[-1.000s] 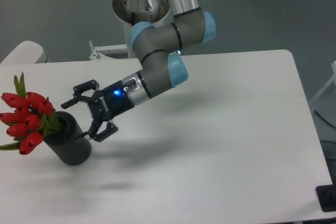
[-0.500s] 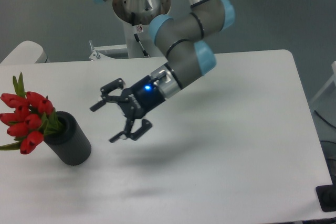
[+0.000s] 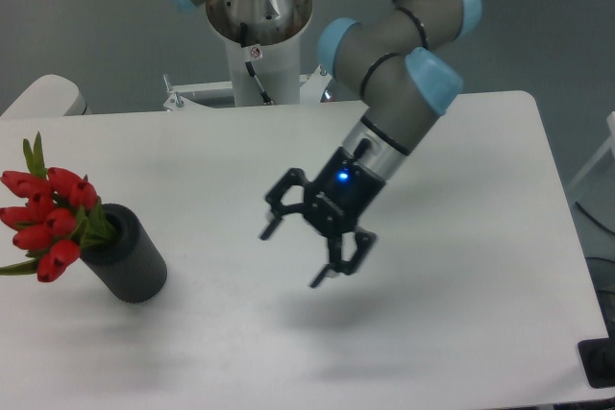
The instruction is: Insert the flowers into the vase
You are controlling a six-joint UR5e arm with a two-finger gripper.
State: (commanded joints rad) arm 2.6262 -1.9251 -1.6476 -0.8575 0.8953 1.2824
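Pulled back from the vase over the past second, the black two-finger gripper (image 3: 294, 258) had swung right across the white table (image 3: 480, 237) and hung above its middle, fingers spread wide and holding nothing. Well to its left, near the table's left edge, stood the matte black cylindrical vase (image 3: 132, 260), leaning slightly, with the small bunch of red tulips with green leaves (image 3: 50, 218) seated in its mouth, blooms spilling up and to the left. Flowers and vase had not shifted. From its base at the top of the frame, the grey arm with pale blue joint caps (image 3: 399, 74) reached down and leftward, wrist bent so the claw pointed down-left, a blue light glowing on the gripper body.
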